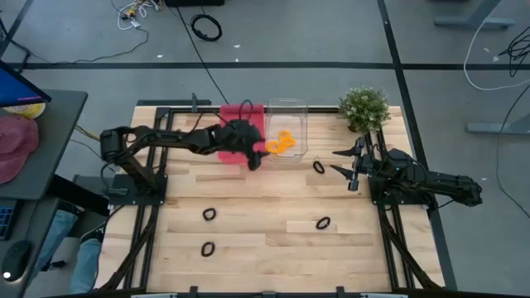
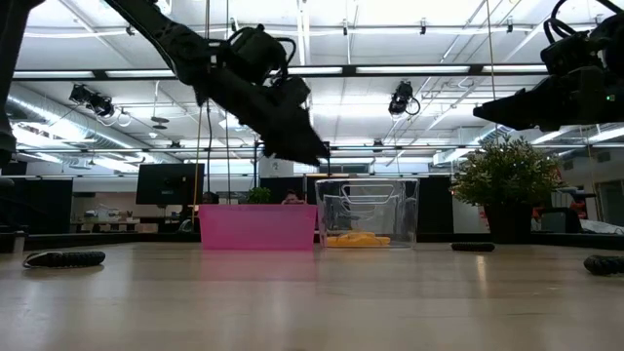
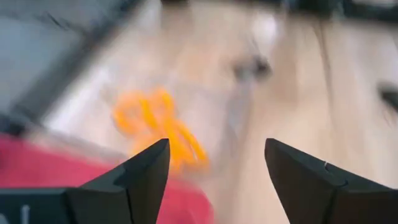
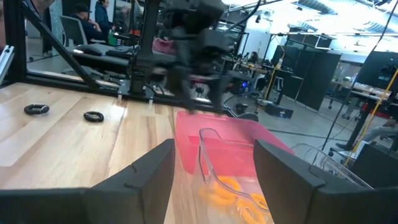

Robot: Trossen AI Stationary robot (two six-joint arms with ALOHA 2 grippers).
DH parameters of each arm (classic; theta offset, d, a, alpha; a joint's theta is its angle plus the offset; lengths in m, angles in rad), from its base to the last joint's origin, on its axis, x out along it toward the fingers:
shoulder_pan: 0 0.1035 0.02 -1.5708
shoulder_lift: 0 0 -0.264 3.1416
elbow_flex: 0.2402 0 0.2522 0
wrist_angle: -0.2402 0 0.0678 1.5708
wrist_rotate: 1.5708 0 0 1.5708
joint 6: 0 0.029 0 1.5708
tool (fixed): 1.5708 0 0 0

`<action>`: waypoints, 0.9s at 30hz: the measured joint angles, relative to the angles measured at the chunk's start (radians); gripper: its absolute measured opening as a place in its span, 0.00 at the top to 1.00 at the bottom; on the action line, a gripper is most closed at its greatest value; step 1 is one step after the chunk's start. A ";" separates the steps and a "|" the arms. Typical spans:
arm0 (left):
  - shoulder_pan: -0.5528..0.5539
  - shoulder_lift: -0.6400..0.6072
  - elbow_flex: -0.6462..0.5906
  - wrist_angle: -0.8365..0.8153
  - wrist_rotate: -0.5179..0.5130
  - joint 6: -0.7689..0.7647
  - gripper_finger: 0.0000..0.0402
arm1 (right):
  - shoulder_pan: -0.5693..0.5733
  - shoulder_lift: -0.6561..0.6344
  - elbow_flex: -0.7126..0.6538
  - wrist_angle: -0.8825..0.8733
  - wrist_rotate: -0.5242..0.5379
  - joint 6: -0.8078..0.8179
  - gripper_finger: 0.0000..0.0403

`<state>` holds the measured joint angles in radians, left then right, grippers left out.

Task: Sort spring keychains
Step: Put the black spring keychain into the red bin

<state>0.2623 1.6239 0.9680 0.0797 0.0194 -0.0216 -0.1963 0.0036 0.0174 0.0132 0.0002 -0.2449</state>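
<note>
Above the far edge of the pale wooden table (image 1: 273, 248), the left gripper (image 1: 255, 154) hangs with its fingers apart and nothing between them, over the seam between the pink plastic bin (image 1: 234, 116) and the clear plastic box (image 1: 296, 116). The right gripper (image 1: 349, 161) waits open and empty near the right edge, beside the small potted green plant (image 1: 364, 108). Several orange coiled spring keychains (image 1: 283, 141) lie in the clear box; four black coiled spring keychains stay on the boards — one (image 1: 319, 167) just ahead of the right gripper, one (image 1: 323, 223) right of centre, two (image 1: 209, 214) toward the near-left corner. They look light, springy and prone to skid; a pinch across the coil's wire seems safest. The high view alone shows all the scattered black loops — the right wrist view looks down into the box (image 4: 230, 168).
</note>
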 joint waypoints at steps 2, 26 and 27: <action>-0.036 -0.035 0.000 -0.121 0.000 -0.003 0.36 | 0.000 0.000 0.000 0.000 0.000 0.000 0.45; -0.490 -0.252 -0.084 -0.832 -0.343 -0.492 0.42 | 0.000 0.000 0.000 0.000 0.000 0.000 0.45; -0.501 -0.252 -0.099 -0.831 -0.335 -0.522 0.42 | 0.000 0.000 0.000 0.000 0.000 0.000 0.45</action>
<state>-0.2388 1.3716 0.8690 -0.7509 -0.3160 -0.5439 -0.1967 0.0036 0.0174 0.0132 0.0001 -0.2451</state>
